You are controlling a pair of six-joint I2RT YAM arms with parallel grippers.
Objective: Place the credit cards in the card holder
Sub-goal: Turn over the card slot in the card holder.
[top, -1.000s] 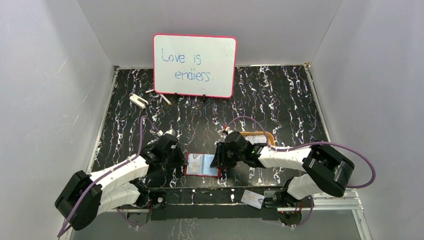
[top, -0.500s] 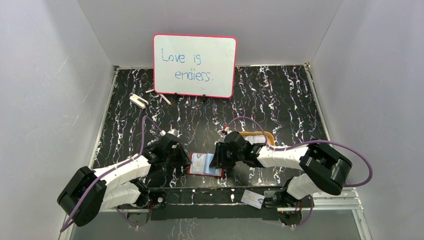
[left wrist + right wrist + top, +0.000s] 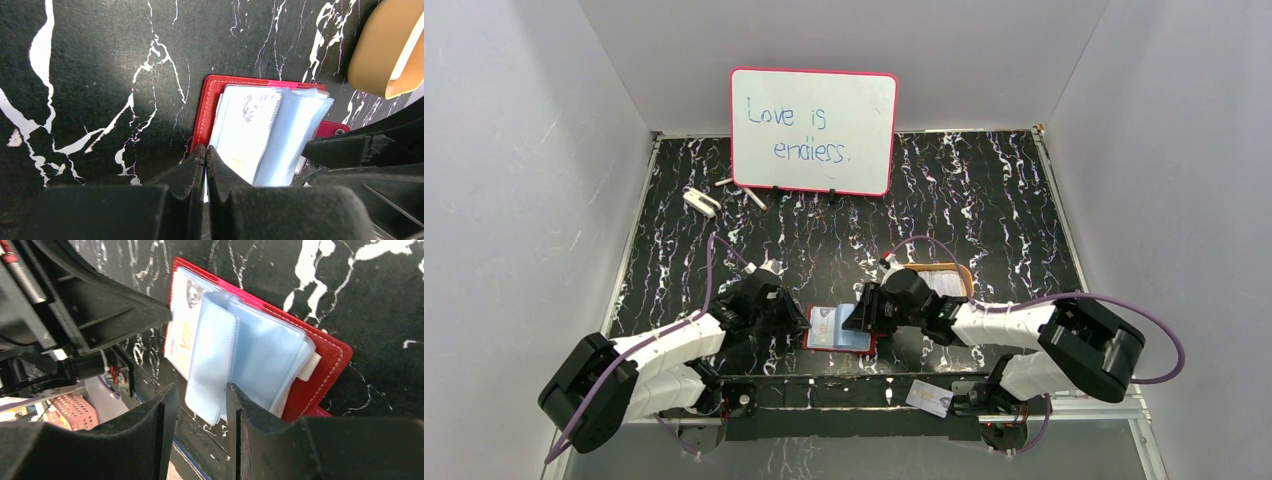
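Our left gripper (image 3: pixel 205 147) is clenched shut, tips at the left edge of the wallet (image 3: pixel 202 107); the wallet lies open near the table's (image 3: pixel 984 200) near edge, a card (image 3: pixel 245 127) inside; our right gripper (image 3: pixel 200 390) stands parted around its sleeves (image 3: pixel 260 360).

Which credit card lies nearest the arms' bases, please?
The credit card on the metal rail by the right arm's base; others are in the orange tray and the card holder.

Card holder (image 3: pixel 327 357): red grained leather look, stitched edge. Sleeves (image 3: pixel 260 355): glossy translucent plastic. Table (image 3: pixel 90 60): matt black, white-veined.
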